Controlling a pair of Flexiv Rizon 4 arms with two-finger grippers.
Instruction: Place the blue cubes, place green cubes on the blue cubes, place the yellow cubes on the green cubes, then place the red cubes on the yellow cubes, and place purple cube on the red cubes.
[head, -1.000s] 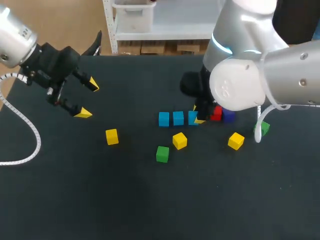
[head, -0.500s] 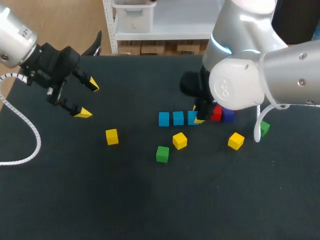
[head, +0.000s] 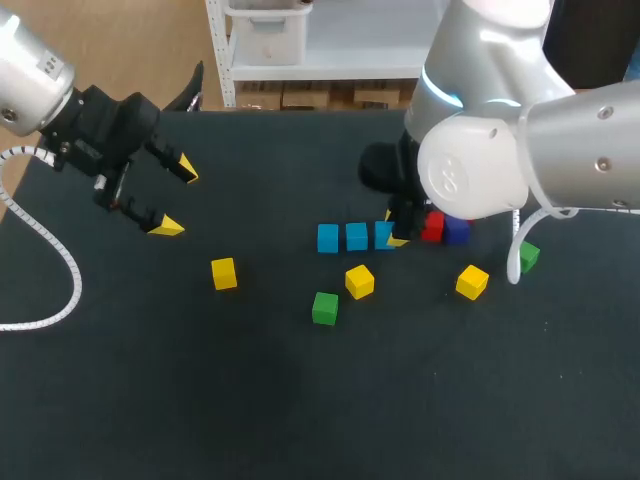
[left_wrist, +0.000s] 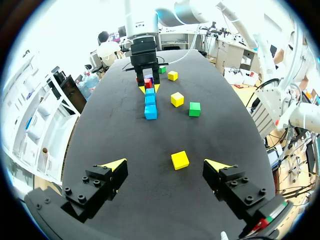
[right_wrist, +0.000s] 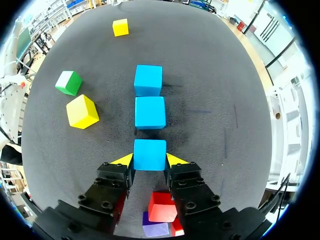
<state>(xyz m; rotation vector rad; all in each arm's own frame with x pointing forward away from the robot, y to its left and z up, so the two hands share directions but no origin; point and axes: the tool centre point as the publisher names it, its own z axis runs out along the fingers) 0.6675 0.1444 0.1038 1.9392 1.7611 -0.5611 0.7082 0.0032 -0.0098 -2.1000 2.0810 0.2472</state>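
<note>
Head view: our left gripper (head: 170, 196) hangs wide apart over the left of the table (head: 250, 400); our right gripper (head: 395, 232) sits low by the blue cubes (head: 356, 237). Left wrist view — a yellow cube (left_wrist: 180, 160) lies ahead, between the parted jaws. Right wrist view — the jaws clamp the end blue cube (right_wrist: 150, 154), in line with two others

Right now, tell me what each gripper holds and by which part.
The right gripper grips the blue cube at the row's end by two opposite side faces. The left gripper is open and holds nothing.
</note>
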